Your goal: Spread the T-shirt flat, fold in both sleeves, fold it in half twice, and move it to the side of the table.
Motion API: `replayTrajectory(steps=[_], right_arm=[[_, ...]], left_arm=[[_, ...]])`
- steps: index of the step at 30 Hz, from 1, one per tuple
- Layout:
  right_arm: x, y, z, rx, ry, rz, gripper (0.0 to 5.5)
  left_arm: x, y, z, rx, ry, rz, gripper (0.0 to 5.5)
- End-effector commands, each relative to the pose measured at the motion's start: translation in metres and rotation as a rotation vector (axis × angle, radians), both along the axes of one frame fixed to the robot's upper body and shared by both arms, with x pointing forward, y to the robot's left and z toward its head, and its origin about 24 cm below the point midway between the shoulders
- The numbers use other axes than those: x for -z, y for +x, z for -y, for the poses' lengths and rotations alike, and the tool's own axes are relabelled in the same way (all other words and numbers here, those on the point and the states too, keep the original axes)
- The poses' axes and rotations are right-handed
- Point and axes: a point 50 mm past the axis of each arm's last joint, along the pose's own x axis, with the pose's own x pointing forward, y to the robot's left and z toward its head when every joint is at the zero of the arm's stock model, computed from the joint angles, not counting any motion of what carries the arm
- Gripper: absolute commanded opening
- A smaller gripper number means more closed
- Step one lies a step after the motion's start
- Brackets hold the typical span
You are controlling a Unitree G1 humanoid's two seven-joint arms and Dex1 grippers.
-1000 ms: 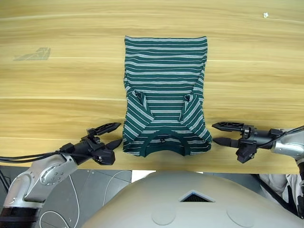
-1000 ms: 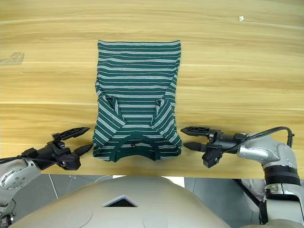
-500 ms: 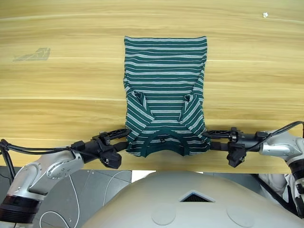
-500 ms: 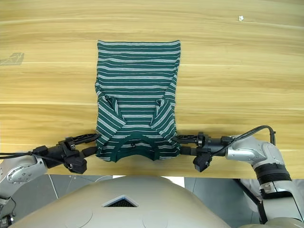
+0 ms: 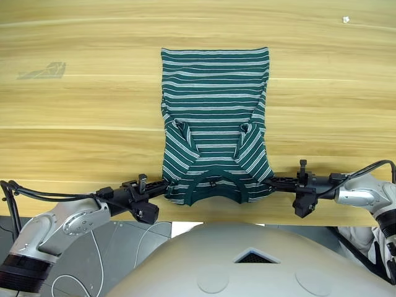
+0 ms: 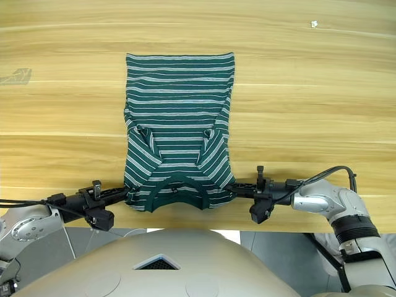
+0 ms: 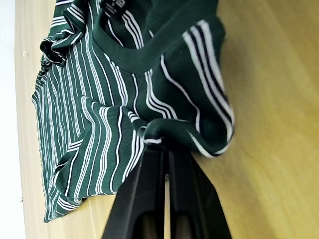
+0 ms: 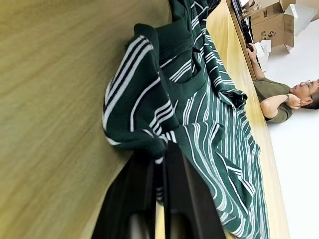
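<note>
Light wooden plank table (image 5: 80,124). Small white scrap (image 5: 346,20) on its far right; faint grey mark (image 5: 43,70) on its left. Grey floor (image 5: 124,241) below its near edge. Cardboard boxes (image 8: 271,20) stand beyond the table.

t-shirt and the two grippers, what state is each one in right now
T-shirt: lying on the table, both sleeves folded in, collar end toward the robot, not yet folded in half.
left gripper: shut on the T-shirt's near left corner.
right gripper: shut on the T-shirt's near right corner.
</note>
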Motion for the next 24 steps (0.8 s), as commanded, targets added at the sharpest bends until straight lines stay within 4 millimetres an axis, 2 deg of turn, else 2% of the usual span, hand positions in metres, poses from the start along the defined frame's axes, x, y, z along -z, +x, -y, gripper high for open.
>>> replayTrajectory(steps=[1,3,5,7,9,12,14,17,24], right_arm=[[0.005,0.003,0.001,0.091,-0.030,-0.090,0.02],[0.002,0.008,0.002,0.221,-0.030,-0.241,0.02],[-0.005,0.009,0.007,0.333,-0.043,-0.500,0.02],[-0.021,0.011,0.011,0.371,-0.024,-0.731,0.02],[-0.043,0.019,0.013,0.379,0.040,-0.880,0.02],[-0.071,0.025,0.012,0.374,0.160,-1.004,0.02],[-0.084,0.021,0.008,0.338,0.197,-1.067,0.02],[-0.093,0.015,0.007,0.327,0.207,-1.101,0.02],[-0.102,-0.006,0.010,0.291,0.196,-1.145,0.02]], left_arm=[[0.012,-0.015,-0.012,-0.041,0.081,-0.143,0.03],[0.007,-0.010,-0.014,-0.103,0.039,-0.158,0.03],[0.000,-0.003,-0.021,-0.187,0.015,-0.174,0.03],[-0.008,0.002,-0.026,-0.262,-0.021,-0.215,0.03],[-0.021,0.000,-0.022,-0.317,-0.119,-0.304,0.03],[-0.057,0.001,0.001,-0.328,-0.396,-0.417,0.03],[-0.071,-0.007,0.011,-0.300,-0.489,-0.504,0.03],[-0.081,-0.014,0.009,-0.310,-0.515,-0.565,0.03],[-0.086,-0.020,-0.003,-0.363,-0.494,-0.559,0.03]])
